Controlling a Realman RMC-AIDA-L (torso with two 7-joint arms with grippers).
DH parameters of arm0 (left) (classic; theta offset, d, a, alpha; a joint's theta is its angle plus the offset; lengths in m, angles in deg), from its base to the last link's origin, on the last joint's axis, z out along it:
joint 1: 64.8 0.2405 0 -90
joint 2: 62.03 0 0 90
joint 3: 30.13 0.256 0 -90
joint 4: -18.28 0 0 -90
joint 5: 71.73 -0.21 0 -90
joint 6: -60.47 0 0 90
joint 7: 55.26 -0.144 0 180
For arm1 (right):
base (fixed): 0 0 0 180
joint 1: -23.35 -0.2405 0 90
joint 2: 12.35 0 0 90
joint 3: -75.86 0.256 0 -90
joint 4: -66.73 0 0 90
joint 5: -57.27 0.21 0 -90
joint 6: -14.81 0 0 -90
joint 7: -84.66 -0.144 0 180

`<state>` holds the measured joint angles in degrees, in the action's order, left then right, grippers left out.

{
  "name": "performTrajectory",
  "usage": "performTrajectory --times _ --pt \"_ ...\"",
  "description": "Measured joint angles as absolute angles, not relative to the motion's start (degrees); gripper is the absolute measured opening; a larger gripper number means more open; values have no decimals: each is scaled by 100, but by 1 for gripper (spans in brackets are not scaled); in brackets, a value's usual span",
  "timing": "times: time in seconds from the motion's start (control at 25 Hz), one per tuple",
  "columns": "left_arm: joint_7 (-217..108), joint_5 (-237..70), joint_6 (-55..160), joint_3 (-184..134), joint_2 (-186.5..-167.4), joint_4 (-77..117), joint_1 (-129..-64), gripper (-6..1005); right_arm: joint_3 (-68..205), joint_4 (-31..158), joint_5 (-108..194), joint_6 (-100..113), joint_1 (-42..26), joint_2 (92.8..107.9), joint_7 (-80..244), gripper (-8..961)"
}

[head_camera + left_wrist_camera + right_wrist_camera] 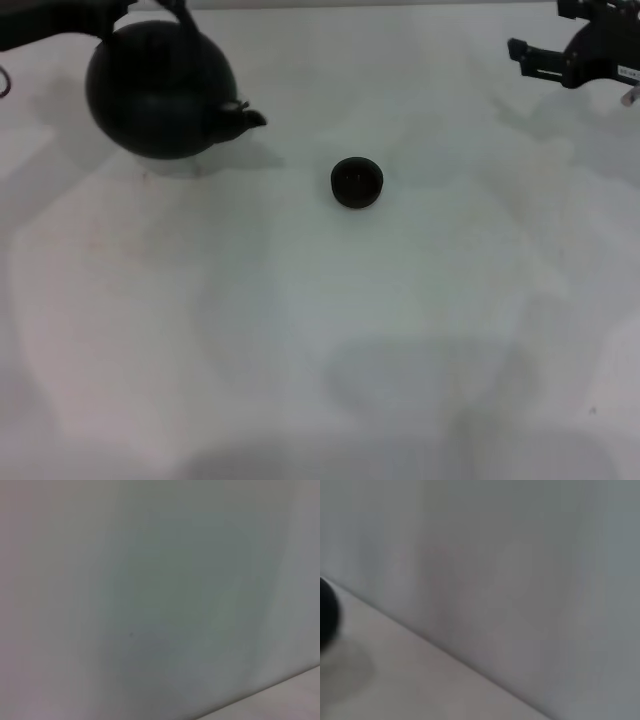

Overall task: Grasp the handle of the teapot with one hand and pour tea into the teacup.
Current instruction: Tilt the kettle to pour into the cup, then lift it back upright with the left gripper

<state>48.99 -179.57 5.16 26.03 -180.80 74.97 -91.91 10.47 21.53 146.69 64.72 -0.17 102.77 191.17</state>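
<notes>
**A:** Nearest the camera there is only the bare white table (320, 380). The first real thing is the teacup (357, 182), small, black and upright, standing alone around the middle of the table.

**B:** And the teapot (160, 90)?

**A:** Far left, well apart from the cup, with its spout pointing right, roughly toward it. It looks lifted: a shadow lies beneath it and a pale ring mark on the table just under its base. The handle (178, 12) arches up to the top edge, where the left gripper (120, 12) meets it.

**B:** Is the left gripper closed on the handle?

**A:** Yes, it seems so. Its fingers run out of view at the top, and the left wrist view shows only blank surface, but the pot appears to hang from it.

**B:** The right gripper (545, 58)?

**A:** Moving at the far right; its fingers look spread, holding nothing.

**B:** What could go wrong?

**A:** The cup is tiny beside the pot, so a spout stopped short or to one side would pour tea onto the table. A heavy pot hung from a hoop could swing or turn in the grip during the carry, spoiling the aim. Tilting too quickly could overfill the cup, and a low spout could knock it over.
</notes>
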Motion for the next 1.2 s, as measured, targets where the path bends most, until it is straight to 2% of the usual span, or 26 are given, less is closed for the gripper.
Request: performTrajectory --times 0.44,0.68,1.2 --pt "6213 -19614 610 2654 -18078 7500 -10005 208 1076 2441 15940 7533 230 10280 20364 853" --pt "6749 -20328 619 2972 -18069 7756 -10094 205 1093 2561 16366 7768 443 10273 20702 853" --pt "7339 -20862 645 3543 -18081 7937 -10469 193 1027 2908 16503 8271 465 10281 21240 852"
